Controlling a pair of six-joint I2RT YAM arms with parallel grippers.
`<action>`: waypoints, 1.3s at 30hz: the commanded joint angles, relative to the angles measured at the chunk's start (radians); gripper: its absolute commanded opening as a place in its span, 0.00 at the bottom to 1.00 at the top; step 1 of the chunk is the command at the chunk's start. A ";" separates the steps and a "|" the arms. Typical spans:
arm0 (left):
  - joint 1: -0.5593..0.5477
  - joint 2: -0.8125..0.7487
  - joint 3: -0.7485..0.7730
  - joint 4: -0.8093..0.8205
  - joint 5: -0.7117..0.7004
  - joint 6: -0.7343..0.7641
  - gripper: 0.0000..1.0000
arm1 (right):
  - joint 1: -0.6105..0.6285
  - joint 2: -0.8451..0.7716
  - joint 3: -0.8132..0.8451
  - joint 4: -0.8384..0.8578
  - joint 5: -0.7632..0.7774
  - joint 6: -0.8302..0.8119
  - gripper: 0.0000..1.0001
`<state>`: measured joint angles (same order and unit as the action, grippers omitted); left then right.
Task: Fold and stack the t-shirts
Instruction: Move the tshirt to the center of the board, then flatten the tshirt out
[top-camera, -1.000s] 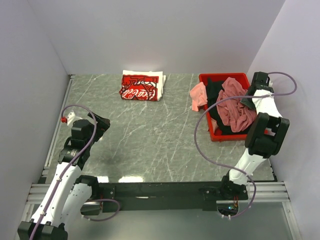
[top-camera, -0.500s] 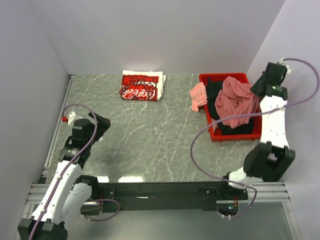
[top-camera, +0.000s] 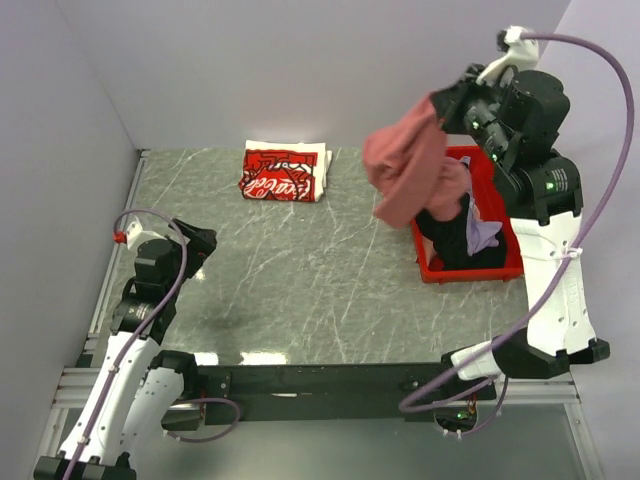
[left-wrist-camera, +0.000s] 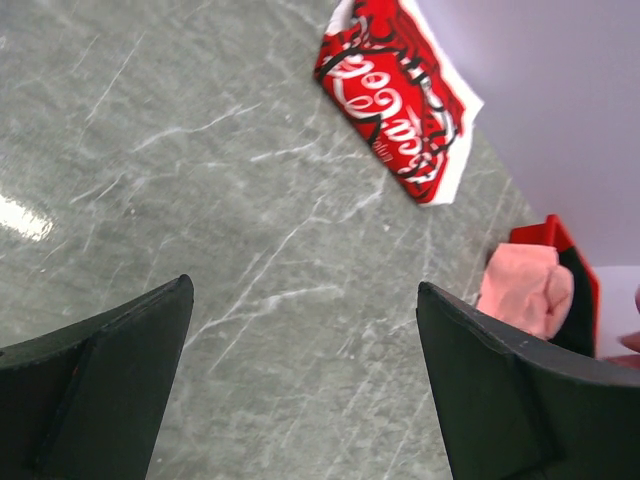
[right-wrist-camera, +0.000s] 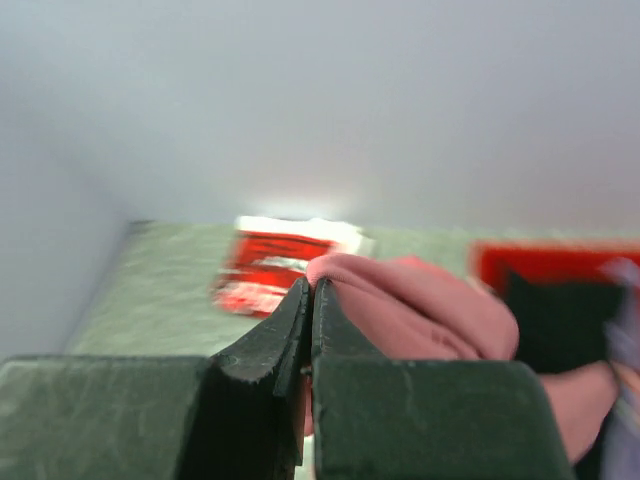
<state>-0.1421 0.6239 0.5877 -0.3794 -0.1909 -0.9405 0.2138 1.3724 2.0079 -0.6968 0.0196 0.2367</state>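
Dusty-rose cloth hangs in the upper right of the top view: the dusty-rose t-shirt (top-camera: 408, 175) is pinched at its top edge by the right gripper (top-camera: 440, 103), whose fingers are pressed together on a fold of the fabric, as the right wrist view shows (right-wrist-camera: 310, 290). From that pinch the shirt drops down and to the left in the frame. Its long axis runs from the fingers toward its lower edge, which seems to hang over the left rim of the red bin (top-camera: 470, 272), though whether it touches anything there cannot be told. The next move probably turns on this: the bare marble-patterned table (top-camera: 300, 270) lies to the left of the hanging shirt, so the shirt should travel that way before being laid out. The right arm is the one at the shirt. The left gripper (top-camera: 195, 245) hovers at the left of the frame, well apart, its fingers spread wide around nothing (left-wrist-camera: 302, 290). By count there are two grippers and one bin. One red-and-white t-shirt (top-camera: 284, 172) lies folded at the back of the table, left of centre, and one shirt is in the air. The bin appears to hold three more: a black t-shirt (top-camera: 450, 235), a lavender t-shirt (top-camera: 483, 232) and a pink t-shirt (left-wrist-camera: 522, 298).
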 joint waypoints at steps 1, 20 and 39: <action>-0.001 -0.030 0.067 0.024 -0.015 -0.006 0.99 | 0.160 0.042 0.210 -0.001 -0.106 -0.045 0.00; -0.001 -0.089 0.058 -0.168 -0.068 -0.078 0.99 | 0.409 0.042 -0.579 0.333 -0.073 0.099 0.08; -0.005 0.102 -0.218 0.040 0.359 -0.001 0.95 | 0.213 0.159 -0.885 0.385 -0.049 0.199 0.48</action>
<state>-0.1421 0.7124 0.3908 -0.4389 0.0662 -0.9657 0.4294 1.5833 1.1255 -0.3687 -0.0654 0.4213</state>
